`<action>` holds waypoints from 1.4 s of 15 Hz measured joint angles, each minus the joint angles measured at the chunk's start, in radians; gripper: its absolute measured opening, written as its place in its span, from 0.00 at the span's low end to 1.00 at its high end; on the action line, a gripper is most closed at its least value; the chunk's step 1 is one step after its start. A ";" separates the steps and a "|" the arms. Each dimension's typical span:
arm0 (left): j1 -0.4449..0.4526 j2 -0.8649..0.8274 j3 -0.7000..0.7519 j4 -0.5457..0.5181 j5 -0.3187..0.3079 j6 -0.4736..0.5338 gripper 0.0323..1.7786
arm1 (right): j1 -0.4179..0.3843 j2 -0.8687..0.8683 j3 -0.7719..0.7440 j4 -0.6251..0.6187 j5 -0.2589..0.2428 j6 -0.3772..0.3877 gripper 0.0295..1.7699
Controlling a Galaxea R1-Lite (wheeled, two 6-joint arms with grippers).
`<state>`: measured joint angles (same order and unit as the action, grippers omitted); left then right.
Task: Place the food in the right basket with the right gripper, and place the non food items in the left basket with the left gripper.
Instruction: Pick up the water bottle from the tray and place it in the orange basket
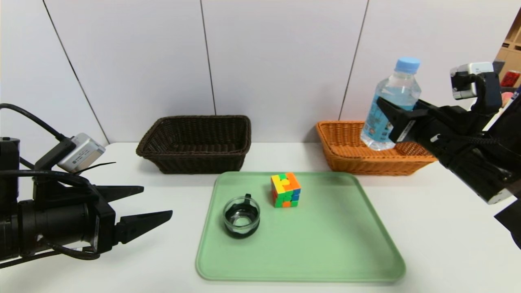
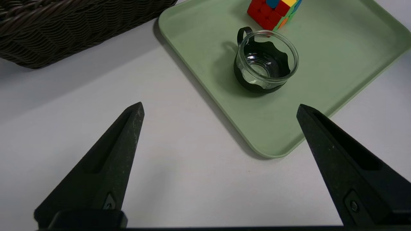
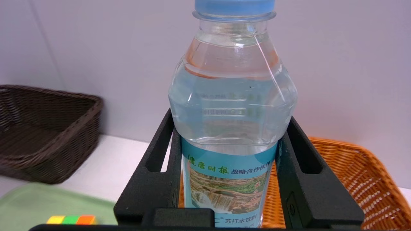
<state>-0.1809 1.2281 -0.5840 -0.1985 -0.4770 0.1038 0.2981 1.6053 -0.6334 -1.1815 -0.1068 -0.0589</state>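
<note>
Gripping the upright water bottle (image 1: 390, 106) tightly, your right gripper (image 1: 388, 118) is still in front of the orange basket (image 1: 346, 156), moving toward it.

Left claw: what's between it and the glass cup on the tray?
Only bare white table and the tray's near rim separate the open left claw from the glass cup, per the left wrist view.
</note>
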 joint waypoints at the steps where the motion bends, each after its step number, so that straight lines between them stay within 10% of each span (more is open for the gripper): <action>1: 0.000 0.000 0.000 0.000 0.000 0.000 0.95 | -0.014 0.022 -0.024 0.000 -0.001 0.000 0.45; 21: 0.000 0.100 0.019 -0.081 0.001 -0.001 0.95 | -0.208 0.499 -0.404 -0.008 0.011 -0.029 0.45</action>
<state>-0.1809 1.3277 -0.5647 -0.2794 -0.4762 0.1028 0.0902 2.1043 -1.0372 -1.1896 -0.0962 -0.0883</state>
